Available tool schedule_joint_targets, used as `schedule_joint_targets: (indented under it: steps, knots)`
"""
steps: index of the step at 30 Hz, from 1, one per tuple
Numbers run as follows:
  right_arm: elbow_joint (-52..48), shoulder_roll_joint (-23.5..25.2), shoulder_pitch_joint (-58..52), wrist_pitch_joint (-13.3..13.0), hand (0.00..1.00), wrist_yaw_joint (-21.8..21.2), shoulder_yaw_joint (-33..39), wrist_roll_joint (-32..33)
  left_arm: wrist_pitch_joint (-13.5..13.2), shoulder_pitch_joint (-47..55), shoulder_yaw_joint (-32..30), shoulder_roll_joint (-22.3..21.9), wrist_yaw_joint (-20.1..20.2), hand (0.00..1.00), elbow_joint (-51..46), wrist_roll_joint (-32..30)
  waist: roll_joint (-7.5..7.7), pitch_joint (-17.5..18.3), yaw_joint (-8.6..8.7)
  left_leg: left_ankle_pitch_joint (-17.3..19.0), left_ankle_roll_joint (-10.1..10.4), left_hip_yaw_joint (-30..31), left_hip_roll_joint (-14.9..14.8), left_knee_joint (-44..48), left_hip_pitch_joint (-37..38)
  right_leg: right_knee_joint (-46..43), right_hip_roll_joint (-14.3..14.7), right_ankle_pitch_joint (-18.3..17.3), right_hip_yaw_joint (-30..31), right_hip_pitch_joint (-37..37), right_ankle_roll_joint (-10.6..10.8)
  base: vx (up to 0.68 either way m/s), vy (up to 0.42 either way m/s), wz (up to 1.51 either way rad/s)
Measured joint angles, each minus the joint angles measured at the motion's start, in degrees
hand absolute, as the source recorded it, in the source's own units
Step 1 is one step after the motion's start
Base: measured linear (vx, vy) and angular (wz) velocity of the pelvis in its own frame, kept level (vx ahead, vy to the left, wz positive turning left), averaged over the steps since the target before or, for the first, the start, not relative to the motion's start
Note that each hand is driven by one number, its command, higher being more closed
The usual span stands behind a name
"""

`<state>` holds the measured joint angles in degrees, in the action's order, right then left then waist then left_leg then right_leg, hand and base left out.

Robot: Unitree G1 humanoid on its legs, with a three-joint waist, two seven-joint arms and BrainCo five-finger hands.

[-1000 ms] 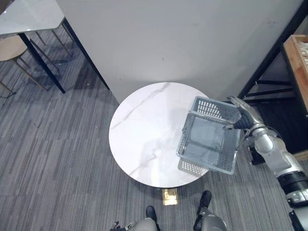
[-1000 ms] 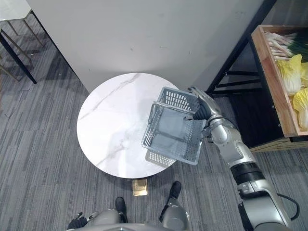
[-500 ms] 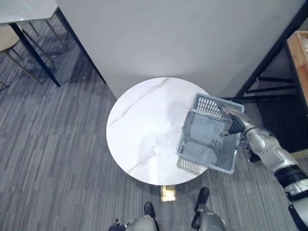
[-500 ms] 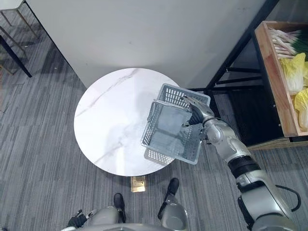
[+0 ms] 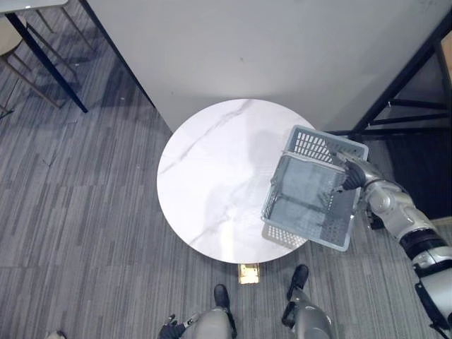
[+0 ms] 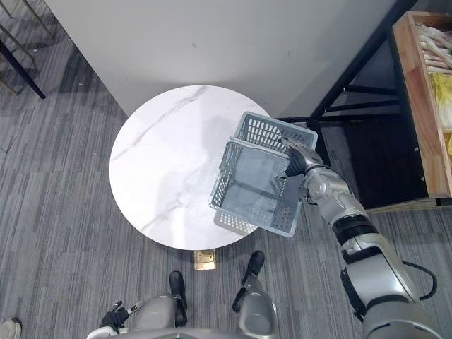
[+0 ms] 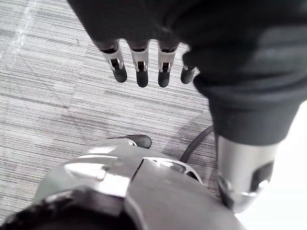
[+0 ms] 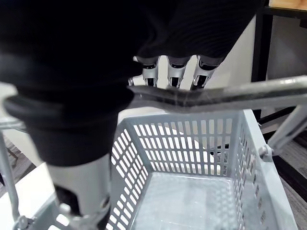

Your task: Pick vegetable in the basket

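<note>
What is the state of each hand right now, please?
Left hand: open, fingers relaxed, holding nothing.
Right hand: open, at the handle of the grey basket.

bright, even light from above. basket casts a soft grey shadow onto the white table. darker band on the carpet along the foot of the wall. faint sheen on the tabletop.

The left hand hangs empty over the grey striped carpet floor, its dark-tipped fingers straight and side by side, the thumb set apart.
</note>
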<state>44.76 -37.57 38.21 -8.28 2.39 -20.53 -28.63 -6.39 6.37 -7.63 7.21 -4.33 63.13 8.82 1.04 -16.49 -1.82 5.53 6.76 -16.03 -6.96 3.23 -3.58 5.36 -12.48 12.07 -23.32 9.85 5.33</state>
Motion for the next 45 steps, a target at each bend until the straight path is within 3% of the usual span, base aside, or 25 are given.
schedule_joint_targets:
  steps: [4, 5, 16, 24, 34, 37, 42, 45]
  knots:
    - [3.46, 0.58, 0.93, 0.36, 0.00, 0.07, 2.19, 0.04, -0.54, -0.07, 0.62, 0.00, -0.33, 0.00, -0.37, 0.00, -0.21, -1.06, 0.00, -0.02, -0.04, 0.68, 0.31, 0.03, -0.36, 0.00, -0.32, 0.08, -0.15, 0.03, 0.11, 0.01, 0.017, 0.07]
    - [3.64, 0.57, 1.04, 0.46, 1.00, 0.08, 2.60, 0.04, -0.57, -0.07, 0.64, 0.02, -0.36, 0.00, -0.39, -0.01, -0.27, -1.17, 0.00, -0.02, -0.04, 0.70, 0.33, 0.03, -0.39, 0.00, -0.34, 0.08, -0.15, 0.05, 0.11, 0.00, 0.000, 0.00]
    - [5.38, 0.58, 2.21, 0.46, 1.00, 0.85, 3.79, -0.09, -0.58, -0.14, 2.27, 0.27, -0.58, 0.00, -0.38, -0.01, -0.62, -1.53, -0.09, -0.02, -0.06, 0.76, 0.43, 0.31, -1.26, 0.03, -0.40, 0.52, 0.26, 0.95, -0.28, 0.00, 0.000, 0.00]
    - [4.88, 0.58, 2.05, 0.47, 1.00, 0.80, 0.78, -2.80, -0.52, -0.14, 2.72, 0.27, -1.08, 0.00, -0.38, -0.04, -0.61, -1.52, -0.18, 0.11, -0.22, 0.94, 0.17, 1.04, -0.98, 0.09, -0.30, 0.52, 0.26, 0.15, -0.28, 0.00, 0.000, 0.00]
    - [-5.22, 2.02, -5.21, 0.51, 1.00, -1.97, -1.55, -0.69, 0.87, -0.10, 0.60, 0.19, -0.94, 0.00, -0.41, -1.22, -0.16, -1.26, -0.31, 0.20, -0.08, 1.58, -0.79, 0.91, 2.08, 0.71, 0.75, 0.48, -0.04, -3.54, -0.24, 0.00, 0.000, 0.02]
    - [-9.60, 2.00, -9.14, 0.18, 1.00, -3.31, -2.60, -0.02, 1.57, 0.15, -0.17, 0.43, -0.67, 0.00, -0.40, -1.27, 0.75, -0.63, 0.00, 0.19, -0.08, 2.54, -0.84, 0.88, 2.83, 0.75, 0.73, 0.43, -0.73, -5.00, -0.19, 0.00, 0.009, 0.14]
    - [-16.16, 1.98, -16.21, -0.74, 1.00, -5.58, -3.71, 0.07, 1.68, 2.19, -3.49, 1.42, -0.15, 0.00, -0.30, -2.50, 4.25, 3.29, 0.00, 0.16, -0.09, 2.87, -0.75, 0.87, 2.83, 0.76, 0.58, 0.40, -1.09, -5.20, -0.16, 0.00, 0.002, 0.03]
    - [-19.35, 1.82, -19.40, -1.51, 1.00, -6.58, -3.87, 0.53, 2.10, 3.21, -5.28, 1.42, 0.34, 0.00, 0.19, -2.68, 4.99, 5.57, 0.06, 0.16, -0.09, 2.77, -0.63, 0.81, 2.89, 0.76, 0.43, 0.24, -0.98, -5.21, 0.06, 0.00, 0.000, -0.02]
